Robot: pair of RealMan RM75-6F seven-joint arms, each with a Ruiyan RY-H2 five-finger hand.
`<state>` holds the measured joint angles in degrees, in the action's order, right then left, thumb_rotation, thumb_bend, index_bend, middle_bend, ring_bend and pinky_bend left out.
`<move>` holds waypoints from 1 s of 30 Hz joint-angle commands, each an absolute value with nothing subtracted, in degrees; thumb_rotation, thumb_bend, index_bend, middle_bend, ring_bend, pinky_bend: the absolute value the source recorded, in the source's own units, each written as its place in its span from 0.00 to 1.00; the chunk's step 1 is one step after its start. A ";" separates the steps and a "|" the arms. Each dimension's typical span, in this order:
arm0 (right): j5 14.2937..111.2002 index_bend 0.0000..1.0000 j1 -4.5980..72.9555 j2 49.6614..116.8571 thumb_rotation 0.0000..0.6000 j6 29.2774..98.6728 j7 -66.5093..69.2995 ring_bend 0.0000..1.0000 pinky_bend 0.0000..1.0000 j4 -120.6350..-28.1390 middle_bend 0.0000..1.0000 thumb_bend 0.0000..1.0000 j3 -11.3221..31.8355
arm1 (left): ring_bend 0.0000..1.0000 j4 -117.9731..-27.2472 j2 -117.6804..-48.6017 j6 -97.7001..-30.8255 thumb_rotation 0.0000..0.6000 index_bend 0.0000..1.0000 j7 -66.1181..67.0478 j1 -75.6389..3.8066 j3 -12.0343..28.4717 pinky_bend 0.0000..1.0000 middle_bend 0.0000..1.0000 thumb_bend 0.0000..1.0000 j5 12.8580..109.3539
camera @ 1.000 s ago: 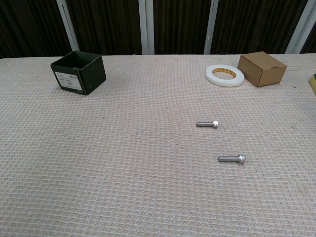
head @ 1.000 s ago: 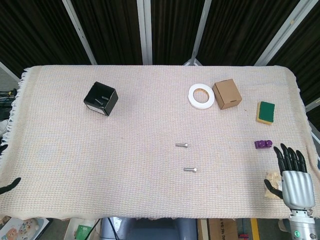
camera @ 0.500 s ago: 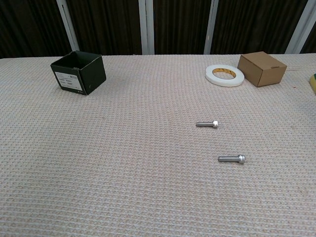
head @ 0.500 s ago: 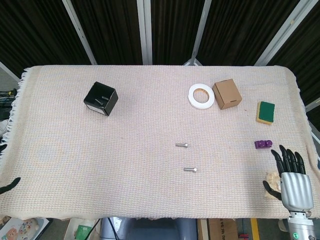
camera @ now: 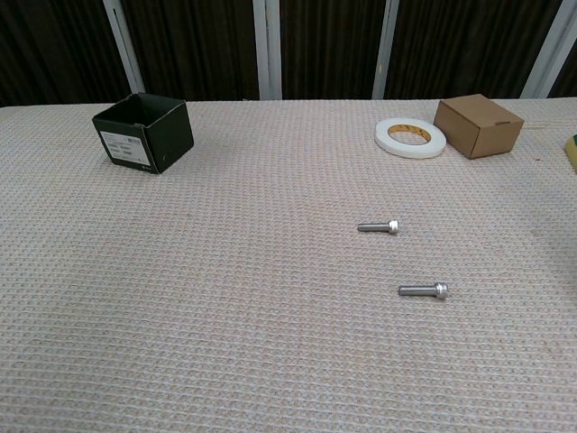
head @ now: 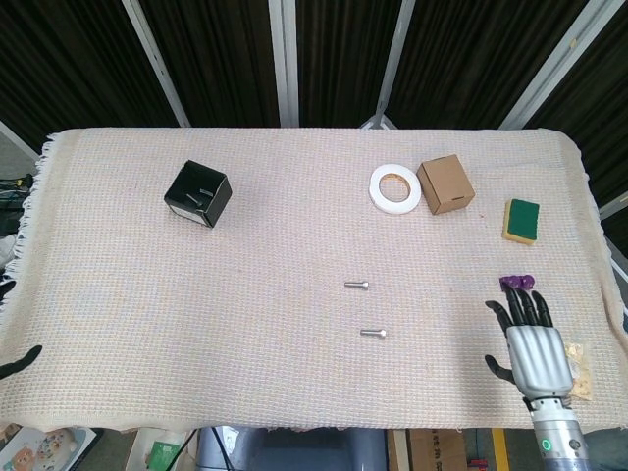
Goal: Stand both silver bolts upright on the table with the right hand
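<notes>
Two silver bolts lie on their sides on the woven cloth, heads pointing right. One bolt (head: 357,285) (camera: 378,226) is farther from me, the other bolt (head: 372,333) (camera: 423,290) is nearer. My right hand (head: 530,348) hovers near the front right edge, well to the right of both bolts, fingers spread and holding nothing; the chest view does not show it. Of my left hand (head: 20,360) only dark fingertips show at the left edge of the head view.
A black open box (head: 198,193) (camera: 144,132) stands at the back left. A white tape roll (head: 395,188) (camera: 409,136), a cardboard box (head: 445,184) (camera: 478,125) and a green sponge (head: 521,220) sit at the back right. A purple piece (head: 517,282) lies just beyond my right fingertips; a beige scrap (head: 580,358) lies beside the hand.
My right hand has shifted left, toward the bolts, uncovering the beige scrap. Its fingertips now reach the purple piece. The bolts have not moved.
</notes>
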<state>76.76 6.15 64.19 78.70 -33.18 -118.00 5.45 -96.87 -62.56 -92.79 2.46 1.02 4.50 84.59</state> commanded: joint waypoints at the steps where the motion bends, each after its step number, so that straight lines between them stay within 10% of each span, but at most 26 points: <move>1: 67.40 0.27 11.89 65.58 1.00 74.01 -42.14 0.00 0.00 -124.28 0.00 0.19 8.89 | 0.00 -96.82 -62.50 -92.73 1.00 0.16 2.30 1.01 4.57 0.06 0.09 0.15 84.46; 30: 40.71 0.42 31.02 97.10 1.00 82.78 -62.53 0.00 0.00 -111.82 0.00 0.26 14.52 | 0.00 -96.88 -62.13 -91.65 1.00 0.16 1.83 0.61 4.92 0.06 0.09 0.15 83.20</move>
<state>41.09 30.59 96.60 82.40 -62.32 -112.27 14.41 -96.88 -62.14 -91.66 1.83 0.62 4.92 83.20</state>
